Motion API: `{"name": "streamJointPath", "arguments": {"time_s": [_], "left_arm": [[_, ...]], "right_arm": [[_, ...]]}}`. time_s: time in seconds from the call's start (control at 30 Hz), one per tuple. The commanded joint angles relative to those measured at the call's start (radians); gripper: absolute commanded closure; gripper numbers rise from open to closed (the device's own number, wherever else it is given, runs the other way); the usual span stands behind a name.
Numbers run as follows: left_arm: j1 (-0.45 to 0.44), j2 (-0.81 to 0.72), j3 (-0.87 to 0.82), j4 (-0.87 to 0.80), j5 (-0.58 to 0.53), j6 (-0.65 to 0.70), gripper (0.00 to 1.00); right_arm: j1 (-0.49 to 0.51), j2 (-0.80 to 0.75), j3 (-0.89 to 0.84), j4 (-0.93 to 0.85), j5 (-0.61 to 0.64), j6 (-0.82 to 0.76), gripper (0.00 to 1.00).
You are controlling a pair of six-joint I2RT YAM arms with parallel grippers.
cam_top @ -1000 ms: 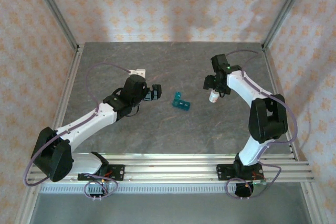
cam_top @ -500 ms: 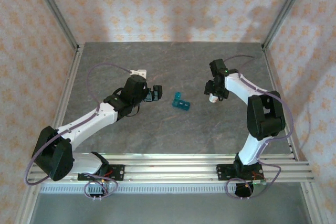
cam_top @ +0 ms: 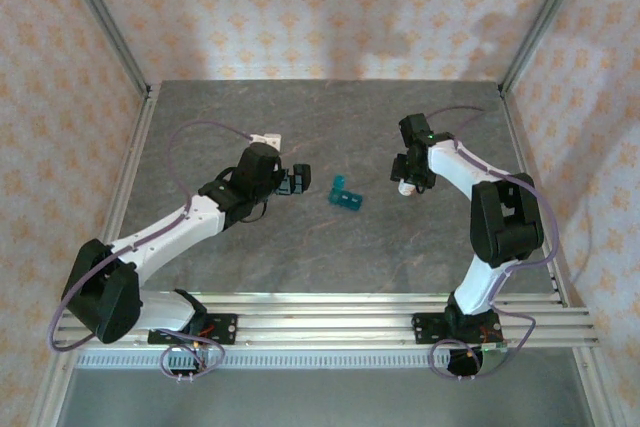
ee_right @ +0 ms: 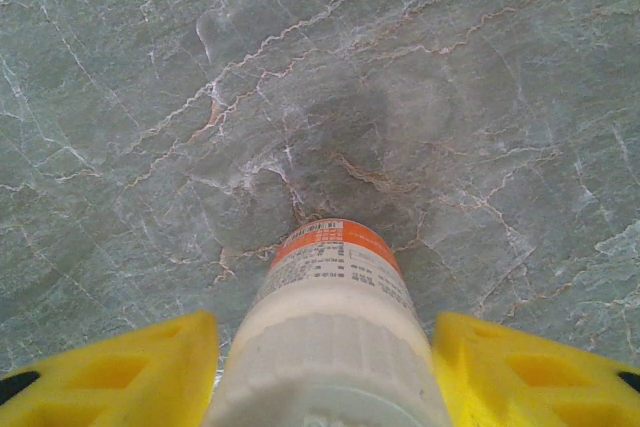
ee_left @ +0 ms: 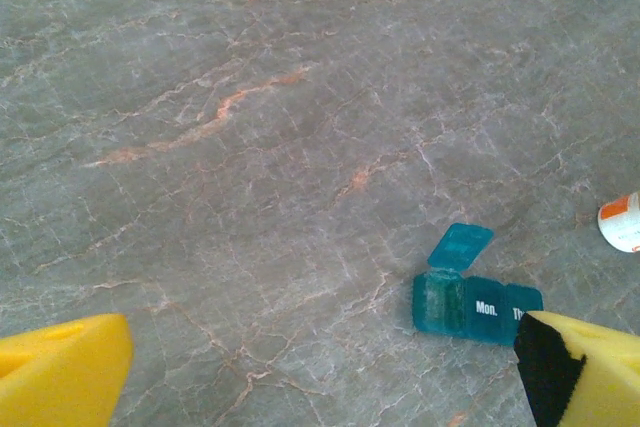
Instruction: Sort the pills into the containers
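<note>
A grey marbled table (cam_top: 300, 257) is sitting inside peach-patterned walls (cam_top: 300, 7). The teal pill box (ee_left: 470, 302) is lying mid-table between the arms, with one end lid standing open and "Mon." showing beside it. The left gripper (ee_left: 322, 367) is hovering near it, jaws wide apart. The right gripper (ee_right: 325, 347) is straddling a white bottle (ee_right: 335, 267); I cannot tell whether it is clamping it.

The grey-green marbled table (cam_top: 330, 247) carries a teal pill box (cam_top: 346, 194) near its middle. One end lid (ee_left: 461, 246) of the box is flipped up and the lids beside it are shut. A white bottle (cam_top: 406, 187) with an orange label rests on the table to the right of the pill box, apart from it. A small white piece (cam_top: 266, 136) of the left arm's wrist is left of the pill box and farther back.
</note>
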Motion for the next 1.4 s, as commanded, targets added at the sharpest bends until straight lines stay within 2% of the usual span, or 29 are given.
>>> {"name": "streamJointPath", "arguments": {"time_s": [0.0,0.13,0.33,0.57,0.67,0.77,0.93,1.13,1.37], "left_arm": [[0.003,0.012,0.002,-0.011,0.01,-0.015,0.0],[0.004,0.01,0.002,-0.002,0.027,-0.044,0.0],[0.004,0.036,0.043,-0.015,0.061,-0.201,0.0],[0.003,0.062,0.057,0.026,0.146,-0.303,0.0],[0.004,0.052,0.046,0.045,0.163,-0.335,0.0],[0.004,0.042,0.044,0.044,0.162,-0.38,0.0],[0.004,0.021,0.054,0.048,0.15,-0.51,0.0],[-0.001,0.005,0.083,0.07,0.135,-0.687,0.0],[-0.051,0.015,0.224,-0.056,0.068,-0.888,0.0]], "right_arm": [[0.003,-0.028,-0.007,-0.001,0.018,0.008,0.42],[0.003,-0.025,-0.005,-0.004,0.02,0.008,0.42],[0.004,-0.044,-0.01,-0.01,0.03,0.016,0.45],[0.004,-0.044,0.004,-0.031,0.036,0.016,0.58],[0.004,-0.035,0.007,-0.034,0.025,0.016,0.59],[0.004,-0.021,0.016,-0.043,0.021,0.011,0.59],[0.004,-0.033,0.028,-0.061,0.007,0.01,0.68],[0.005,-0.085,0.064,-0.115,-0.013,0.01,0.69],[0.03,-0.089,0.172,-0.186,-0.05,0.028,0.71]]}}
